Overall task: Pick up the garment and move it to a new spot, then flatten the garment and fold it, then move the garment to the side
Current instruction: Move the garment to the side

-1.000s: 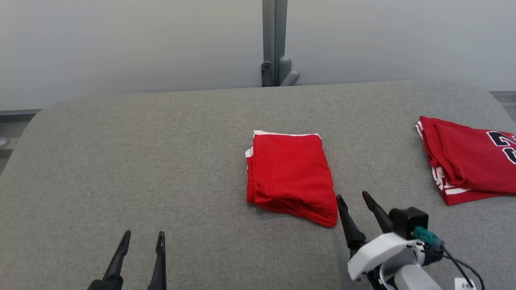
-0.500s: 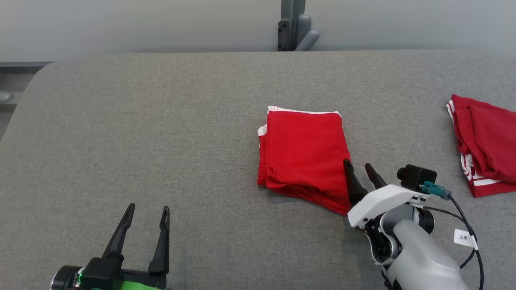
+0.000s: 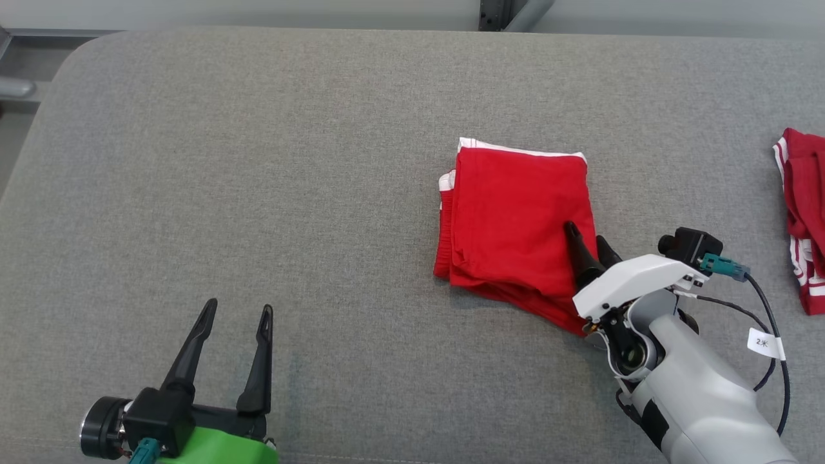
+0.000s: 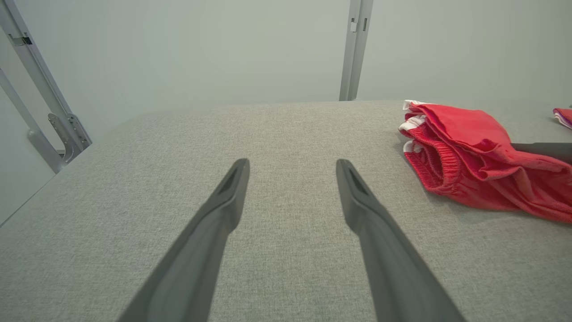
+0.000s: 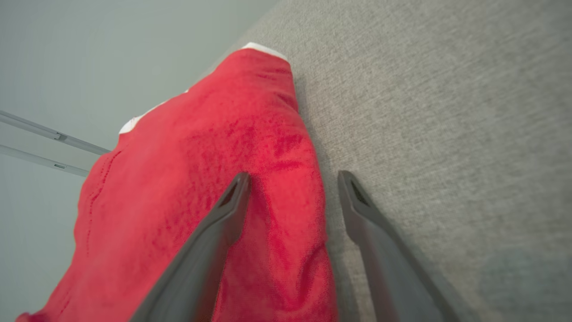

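The grey tabletop [image 3: 258, 161] is looked down on steeply from the head camera, set high above its near side, its far edge near the frame's top. From the left wrist a low, nearly level view is taken along the left fingers [image 4: 214, 232] toward the back wall [image 4: 201, 49], the folded red garment [image 4: 464, 152] caught at its right. The right wrist view is taken very close and tilted, along the right fingers [image 5: 380, 241] at that garment's edge. The garment is shared by all three views.

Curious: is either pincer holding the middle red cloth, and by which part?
Nothing is held: the right pincer stands open astride the right edge of the red garment.
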Motion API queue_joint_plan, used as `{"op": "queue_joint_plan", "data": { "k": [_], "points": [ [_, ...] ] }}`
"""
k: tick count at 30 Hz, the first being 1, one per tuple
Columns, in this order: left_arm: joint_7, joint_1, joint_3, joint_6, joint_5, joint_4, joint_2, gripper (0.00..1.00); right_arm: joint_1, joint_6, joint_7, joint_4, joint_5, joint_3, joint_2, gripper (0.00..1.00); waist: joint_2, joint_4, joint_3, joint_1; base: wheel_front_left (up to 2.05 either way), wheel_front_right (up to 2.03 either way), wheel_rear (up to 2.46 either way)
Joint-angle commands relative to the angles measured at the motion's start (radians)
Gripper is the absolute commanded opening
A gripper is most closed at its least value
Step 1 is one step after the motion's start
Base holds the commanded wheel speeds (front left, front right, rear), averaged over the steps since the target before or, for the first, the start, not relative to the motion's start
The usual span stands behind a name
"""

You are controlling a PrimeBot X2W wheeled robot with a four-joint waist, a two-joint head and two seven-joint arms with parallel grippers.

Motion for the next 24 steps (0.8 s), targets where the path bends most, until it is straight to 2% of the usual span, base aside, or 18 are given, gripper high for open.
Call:
{"op": "queue_joint_plan", "data": {
  "k": [1, 2, 3, 4, 5, 6, 13, 24],
  "points": [
    [-0.004, -0.019, 0.0, -0.003, -0.003, 0.003, 0.005, 1.0, 0.005, 0.0, 0.016, -0.004, 0.024, 0.015, -0.006, 1.0, 0.0, 0.008, 0.008, 0.0, 0.0, 0.0, 0.0],
    [-0.004, -0.021, 0.0, -0.003, -0.003, 0.004, 0.004, 1.0, 0.007, 0.0, 0.022, -0.012, 0.038, 0.026, -0.012, 1.0, 0.0, 0.008, 0.009, 0.0, 0.0, 0.0, 0.0],
    [-0.004, -0.022, -0.001, -0.003, -0.003, 0.005, 0.003, 1.0, 0.008, 0.0, 0.026, -0.021, 0.05, 0.037, -0.021, 0.82, 0.0, 0.008, 0.009, 0.0, 0.0, 0.0, 0.0],
    [-0.004, -0.022, -0.001, -0.003, -0.002, 0.005, 0.001, 1.0, 0.01, 0.0, 0.028, -0.03, 0.064, 0.048, -0.03, 0.48, 0.0, 0.008, 0.008, 0.0, 0.0, 0.0, 0.0],
    [-0.004, -0.02, -0.002, -0.003, -0.002, 0.006, 0.0, 1.0, 0.012, 0.0, 0.031, -0.038, 0.077, 0.055, -0.04, 0.27, 0.0, 0.006, 0.006, 0.0, 0.0, 0.0, 0.0],
    [-0.004, -0.018, -0.001, -0.003, -0.002, 0.007, 0.0, 1.0, 0.015, 0.0, 0.033, -0.045, 0.09, 0.064, -0.049, 0.0, 0.0, 0.005, 0.004, 0.0, 0.0, 0.0, 0.0],
    [-0.004, -0.009, 0.001, -0.003, 0.005, 0.011, 0.004, 1.0, 0.028, 0.0, 0.079, -0.099, 0.16, 0.135, -0.121, 0.0, 0.0, -0.009, -0.015, 0.0, 0.0, 0.0, 0.0],
    [-0.004, 0.007, 0.003, -0.003, 0.012, -0.011, 0.02, 1.0, 0.006, 0.0, 0.026, -0.159, 0.154, 0.241, -0.222, 0.0, 0.0, -0.09, -0.01, 0.0, 0.0, 0.0, 0.0]
  ]
}}
